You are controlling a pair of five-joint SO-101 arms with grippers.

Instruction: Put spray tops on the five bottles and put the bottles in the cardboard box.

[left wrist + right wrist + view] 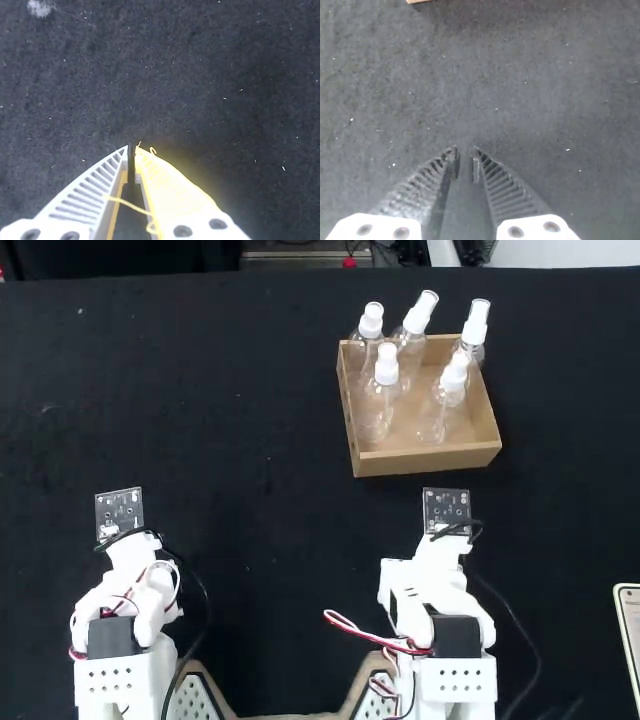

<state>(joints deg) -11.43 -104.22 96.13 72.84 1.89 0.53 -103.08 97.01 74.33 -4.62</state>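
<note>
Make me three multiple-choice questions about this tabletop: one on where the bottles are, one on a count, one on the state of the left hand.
1. Where are the clear plastic bottles?
A. between the two arms
B. inside the brown cardboard box
C. in a hand

2. How many bottles carry white spray tops?
A. three
B. five
C. seven

3. The left hand is:
A. shut, holding nothing
B. shut on a bottle
C. wide open

Key: 1 B, all sit within the box walls. 2 B, the high view shows five white tops. 3 A, its tips meet over bare black cloth.
</note>
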